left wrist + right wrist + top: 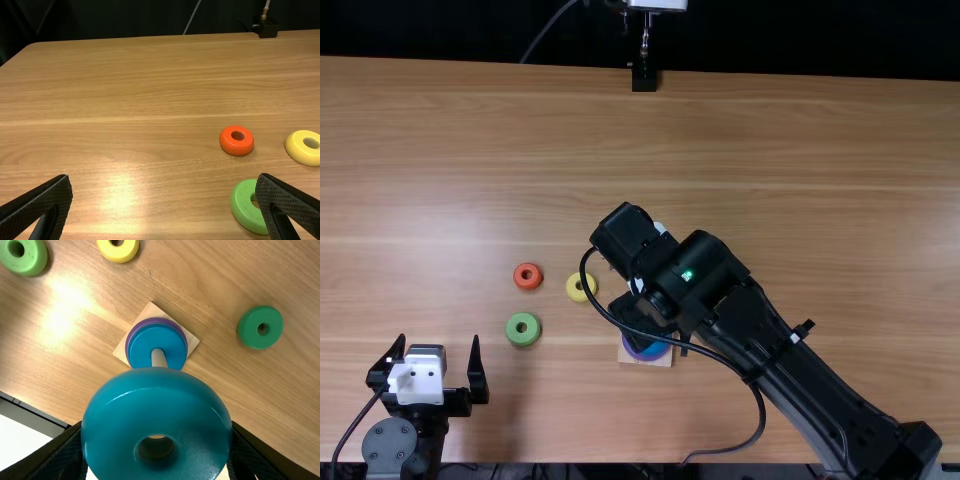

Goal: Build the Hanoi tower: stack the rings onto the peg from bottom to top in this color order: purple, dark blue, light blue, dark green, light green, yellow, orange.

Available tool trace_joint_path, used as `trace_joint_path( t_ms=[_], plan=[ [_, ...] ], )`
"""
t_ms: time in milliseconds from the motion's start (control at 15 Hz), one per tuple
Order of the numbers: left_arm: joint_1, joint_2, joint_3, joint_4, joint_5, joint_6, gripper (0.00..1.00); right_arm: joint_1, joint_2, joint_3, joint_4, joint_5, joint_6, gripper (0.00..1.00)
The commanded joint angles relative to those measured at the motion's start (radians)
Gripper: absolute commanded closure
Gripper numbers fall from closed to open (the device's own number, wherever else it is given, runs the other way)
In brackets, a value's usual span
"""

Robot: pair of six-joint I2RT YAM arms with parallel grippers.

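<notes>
Right gripper (638,312), seen from above over the peg's base (660,360), is shut on the light blue ring. In the right wrist view, the right gripper (157,432) grips the light blue ring (156,405) by its sides, close to the camera. Beyond it, the dark blue ring (145,342) lies on the purple ring (127,347) around the peg (158,358). The dark green ring (248,333) lies apart. Left gripper (435,350) stands open at lower left; in its wrist view the left gripper (164,181) has nothing between its fingers.
Light green (513,329), orange (520,279) and yellow (574,291) rings lie flat on the table (770,150), between the left gripper and the peg. The right arm stretches diagonally over the table's near right part. A black stand (644,78) is at the far edge.
</notes>
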Motion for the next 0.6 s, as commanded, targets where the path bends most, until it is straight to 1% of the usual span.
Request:
trace_joint_path(
  t_ms=[0,533],
  plan=[
    [0.008,-0.011,-0.107,-0.066,-0.003,0.003,0.0,0.007,-0.01,-0.029,-0.008,-0.001,0.005,1.0],
    [0.008,-0.011,-0.107,-0.066,-0.003,0.003,0.0,0.003,-0.016,-0.03,-0.008,0.001,0.001,1.0]
  ],
)
